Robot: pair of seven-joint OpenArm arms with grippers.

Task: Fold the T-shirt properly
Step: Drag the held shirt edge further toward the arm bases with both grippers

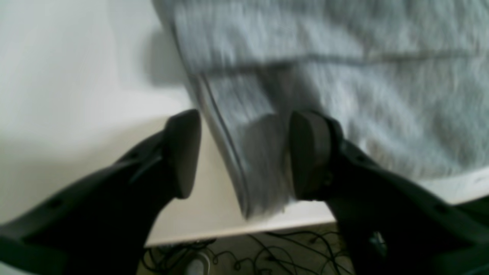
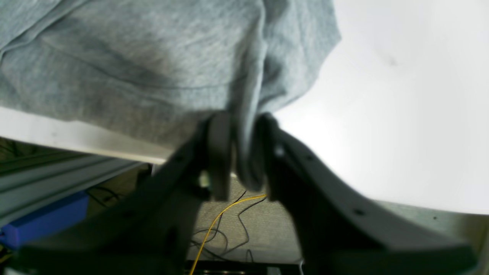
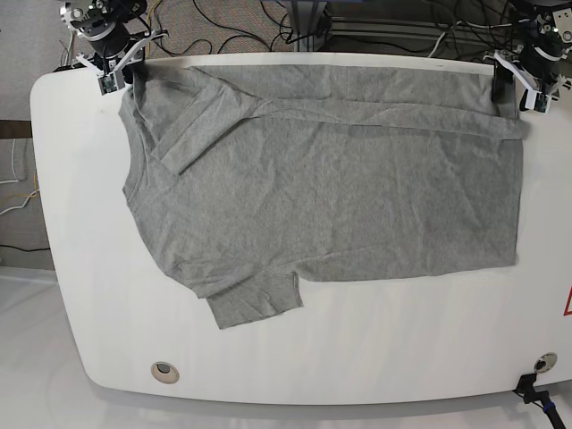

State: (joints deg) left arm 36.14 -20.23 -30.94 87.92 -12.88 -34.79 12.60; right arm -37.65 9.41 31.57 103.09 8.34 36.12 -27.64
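A grey T-shirt (image 3: 322, 179) lies spread on the white table (image 3: 357, 357), collar to the left and hem to the right, its far strip folded over onto the body. At the far left corner my right gripper (image 3: 116, 76) is shut on a bunched fold of the shirt (image 2: 133, 68); in the right wrist view the cloth is pinched between the fingers of the gripper (image 2: 242, 152). My left gripper (image 3: 518, 85) is at the far right corner. Its fingers (image 1: 183, 152) stand wide apart around the blurred shirt edge (image 1: 237, 152), unclamped, as the gripper (image 1: 244, 152) is open.
The table's far edge runs just behind both grippers, with cables (image 3: 232, 27) on the floor beyond it. A yellow cable (image 2: 214, 225) and a blue object (image 2: 42, 221) lie below the edge. Two round fittings (image 3: 164, 371) (image 3: 545, 362) sit near the front edge.
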